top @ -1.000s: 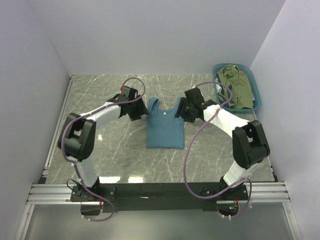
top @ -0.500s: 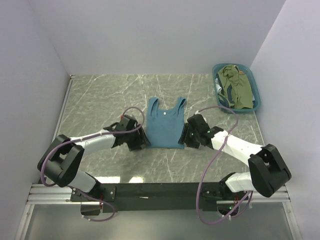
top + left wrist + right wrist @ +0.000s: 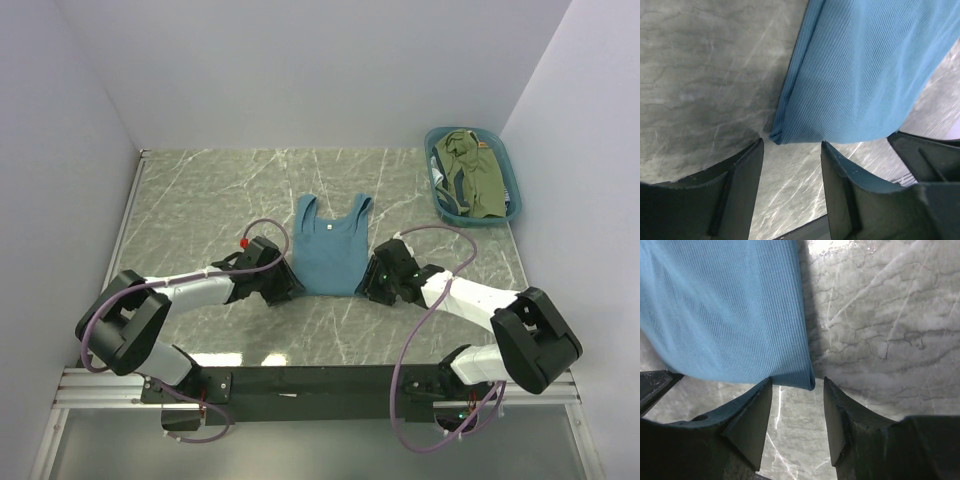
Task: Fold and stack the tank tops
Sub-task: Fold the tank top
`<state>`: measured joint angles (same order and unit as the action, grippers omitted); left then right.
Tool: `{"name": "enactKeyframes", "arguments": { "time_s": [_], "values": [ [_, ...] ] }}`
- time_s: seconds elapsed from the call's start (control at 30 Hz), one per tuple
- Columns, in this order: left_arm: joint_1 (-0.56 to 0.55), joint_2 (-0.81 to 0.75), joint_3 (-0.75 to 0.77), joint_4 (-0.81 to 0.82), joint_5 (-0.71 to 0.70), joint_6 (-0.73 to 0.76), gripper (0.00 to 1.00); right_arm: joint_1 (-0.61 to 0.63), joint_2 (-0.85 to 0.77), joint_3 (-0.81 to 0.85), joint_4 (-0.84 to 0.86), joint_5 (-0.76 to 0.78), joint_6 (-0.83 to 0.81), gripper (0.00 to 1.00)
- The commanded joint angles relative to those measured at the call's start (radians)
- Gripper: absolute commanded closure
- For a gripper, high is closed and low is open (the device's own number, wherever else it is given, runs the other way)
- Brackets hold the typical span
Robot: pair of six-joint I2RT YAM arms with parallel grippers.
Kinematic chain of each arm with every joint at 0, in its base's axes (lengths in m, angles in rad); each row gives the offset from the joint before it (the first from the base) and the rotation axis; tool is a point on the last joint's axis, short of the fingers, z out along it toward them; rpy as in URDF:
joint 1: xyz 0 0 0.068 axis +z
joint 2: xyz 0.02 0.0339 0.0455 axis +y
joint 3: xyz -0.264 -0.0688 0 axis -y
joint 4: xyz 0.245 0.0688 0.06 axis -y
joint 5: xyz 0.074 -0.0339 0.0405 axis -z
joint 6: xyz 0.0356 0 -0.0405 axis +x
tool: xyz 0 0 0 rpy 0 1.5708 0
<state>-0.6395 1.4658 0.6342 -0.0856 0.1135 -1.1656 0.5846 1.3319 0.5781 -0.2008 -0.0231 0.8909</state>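
Teal-blue tank top (image 3: 331,245) flat on the marbled desk (image 3: 200,200), left tool (image 3: 283,288) and right tool (image 3: 375,283) gaping at its near corners.
The grey-green, white-veined desk is boxed in by plain pale walls (image 3: 300,70) at the back and on both sides, with a metal rail (image 3: 118,250) along its left edge. The top lies mid-desk, straps toward the back wall and hem toward the arms. Each tool's fingers are spread wide around one hem corner. An olive-green tank top (image 3: 478,180) lies heaped in a teal basket (image 3: 510,170) in the far right corner.
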Motion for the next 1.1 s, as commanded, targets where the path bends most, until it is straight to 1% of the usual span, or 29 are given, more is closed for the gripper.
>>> {"name": "enactKeyframes", "arguments": {
  "time_s": [0.0,0.03,0.1,0.13,0.2,0.23,0.3,0.33,0.4,0.43,0.47,0.53,0.6,0.67,0.7,0.73,0.77,0.83,0.87,0.9,0.93,1.03,1.07],
  "values": [
    [-0.005,-0.001,-0.016,0.018,-0.061,-0.028,0.45,0.004,0.010,-0.012,0.063,0.022,0.032,0.48],
    [-0.005,0.005,-0.016,0.017,-0.066,-0.028,0.47,0.003,0.013,-0.014,0.066,0.022,0.031,0.52],
    [-0.005,0.031,-0.010,0.027,-0.069,-0.022,0.50,0.003,0.019,-0.017,0.070,0.022,0.029,0.55],
    [-0.005,0.040,-0.008,0.039,-0.067,-0.016,0.55,0.003,0.023,-0.014,0.072,0.022,0.028,0.57],
    [-0.006,0.068,0.001,0.047,-0.064,0.001,0.61,0.003,0.030,-0.014,0.078,0.020,0.026,0.59],
    [-0.008,0.077,0.007,0.043,-0.070,0.007,0.67,0.003,0.033,-0.011,0.080,0.040,0.022,0.62],
    [-0.009,0.094,0.025,0.030,-0.083,0.030,0.74,0.003,0.042,-0.003,0.084,0.042,0.011,0.69],
    [-0.011,0.096,0.030,0.027,-0.090,0.037,0.82,0.003,0.047,0.003,0.083,0.041,0.005,0.81],
    [-0.012,0.093,0.042,0.011,-0.090,0.062,0.91,0.003,0.052,0.012,0.069,0.051,-0.013,0.92],
    [-0.015,0.090,0.047,-0.002,-0.094,0.070,0.99,0.003,0.050,0.015,0.064,0.051,-0.018,0.97],
    [-0.019,0.079,0.053,-0.026,-0.101,0.073,0.99,0.003,0.041,0.019,0.049,0.058,-0.023,1.00],
    [-0.035,0.048,0.050,-0.045,-0.107,0.080,0.99,0.007,0.024,0.014,0.028,0.055,-0.033,1.00],
    [-0.069,0.021,0.032,-0.075,-0.109,0.069,0.99,0.020,-0.028,-0.007,0.011,0.049,-0.033,1.00],
    [-0.104,-0.025,0.012,-0.112,-0.110,0.057,0.99,0.067,-0.101,-0.026,-0.032,0.055,-0.024,1.00],
    [-0.144,-0.063,0.004,-0.146,-0.110,0.041,1.00,0.119,-0.129,-0.044,-0.064,0.064,-0.004,1.00],
    [-0.166,-0.064,-0.005,-0.169,-0.110,0.028,0.99,0.119,-0.158,-0.053,-0.065,0.074,0.008,1.00],
    [-0.211,-0.111,-0.023,-0.204,-0.145,0.005,1.00,0.180,-0.210,-0.073,-0.101,0.093,0.040,1.00],
    [-0.252,-0.195,-0.039,-0.253,-0.153,-0.025,0.99,0.231,-0.255,-0.087,-0.147,0.095,0.072,1.00],
    [-0.284,-0.225,-0.047,-0.276,-0.156,-0.037,0.99,0.283,-0.299,-0.095,-0.161,0.097,0.109,1.00],
    [-0.299,-0.255,-0.048,-0.336,-0.175,-0.063,1.00,0.305,-0.321,-0.104,-0.172,0.100,0.126,1.00],
    [-0.308,-0.316,-0.050,-0.359,-0.179,-0.075,0.99,0.320,-0.341,-0.106,-0.202,0.100,0.138,1.00],
    [-0.315,-0.412,-0.044,-0.419,-0.187,-0.094,0.99,0.345,-0.433,-0.084,-0.262,0.124,0.166,1.00],
    [-0.307,-0.421,-0.021,-0.424,-0.192,-0.088,1.00,0.343,-0.444,-0.051,-0.276,0.135,0.158,1.00]
  ]
}}
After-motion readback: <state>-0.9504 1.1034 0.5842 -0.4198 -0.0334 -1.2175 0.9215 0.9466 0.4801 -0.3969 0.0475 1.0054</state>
